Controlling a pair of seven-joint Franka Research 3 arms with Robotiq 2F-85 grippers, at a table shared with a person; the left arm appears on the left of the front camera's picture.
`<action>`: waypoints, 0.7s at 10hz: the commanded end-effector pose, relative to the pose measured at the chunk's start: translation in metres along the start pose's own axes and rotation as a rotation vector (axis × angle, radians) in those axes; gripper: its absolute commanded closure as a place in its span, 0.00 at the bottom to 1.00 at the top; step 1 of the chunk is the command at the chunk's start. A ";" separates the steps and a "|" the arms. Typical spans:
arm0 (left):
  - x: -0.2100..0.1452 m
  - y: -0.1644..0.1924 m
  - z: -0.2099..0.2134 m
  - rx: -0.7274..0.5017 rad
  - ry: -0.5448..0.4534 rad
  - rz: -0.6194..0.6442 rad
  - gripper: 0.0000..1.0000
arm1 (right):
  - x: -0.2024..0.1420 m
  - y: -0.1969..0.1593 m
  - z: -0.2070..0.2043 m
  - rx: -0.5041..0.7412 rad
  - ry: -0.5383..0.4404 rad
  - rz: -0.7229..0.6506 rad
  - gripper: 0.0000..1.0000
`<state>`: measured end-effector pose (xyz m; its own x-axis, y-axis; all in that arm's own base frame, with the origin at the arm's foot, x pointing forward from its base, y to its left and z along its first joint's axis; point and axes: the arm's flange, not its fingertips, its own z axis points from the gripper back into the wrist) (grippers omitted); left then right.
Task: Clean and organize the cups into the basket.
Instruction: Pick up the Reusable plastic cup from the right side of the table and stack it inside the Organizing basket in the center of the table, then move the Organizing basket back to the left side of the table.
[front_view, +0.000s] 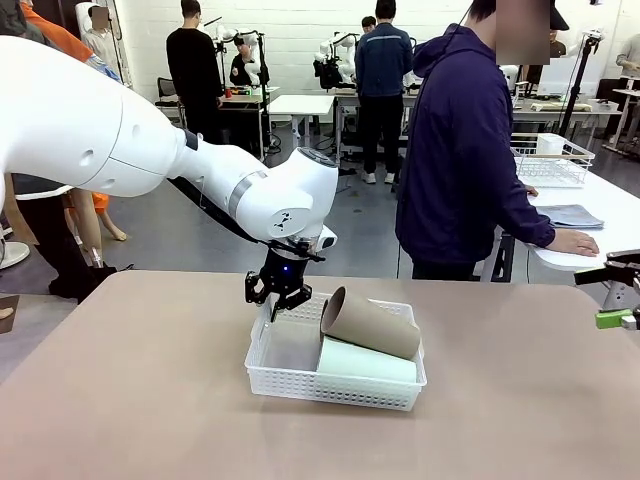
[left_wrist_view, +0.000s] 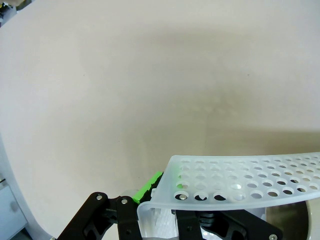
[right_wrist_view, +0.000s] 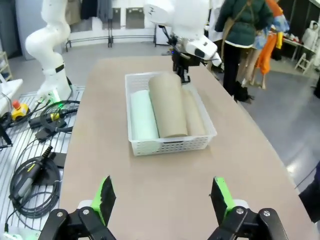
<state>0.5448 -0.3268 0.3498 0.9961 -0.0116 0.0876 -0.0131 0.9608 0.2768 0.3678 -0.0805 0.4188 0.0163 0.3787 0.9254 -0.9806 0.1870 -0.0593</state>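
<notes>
At frame centre, the left gripper is pinching the basket rim; three cups are lying inside. The right gripper is standing spread. The basket looks light and flexible, best gripped at its stiffer rim.

Bright, even overhead light across the room, no harsh glare. The desk reads flat and matte, with a soft shadow pooling just beside the basket. In the left wrist view the desk washes out pale, almost overexposed, a broad dim shadow lying across its middle; the basket wall up close is soft and translucent. The right wrist view bends straight edges outward at the borders, and background figures there look slightly soft.
</notes>
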 end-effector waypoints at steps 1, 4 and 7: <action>-0.001 0.003 -0.001 0.011 -0.006 -0.005 1.00 | 0.013 0.004 -0.002 0.019 0.010 0.034 0.00; -0.001 0.003 -0.001 0.011 -0.006 -0.005 1.00 | 0.013 0.004 -0.002 0.019 0.010 0.034 0.00; -0.001 0.003 -0.001 0.011 -0.006 -0.005 1.00 | 0.013 0.004 -0.002 0.019 0.010 0.034 0.00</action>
<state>0.5448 -0.3268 0.3498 0.9961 -0.0116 0.0876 -0.0131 0.9608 0.2768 0.3666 -0.0723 0.4301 -0.0162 0.3953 0.9184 -0.9829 0.1621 -0.0871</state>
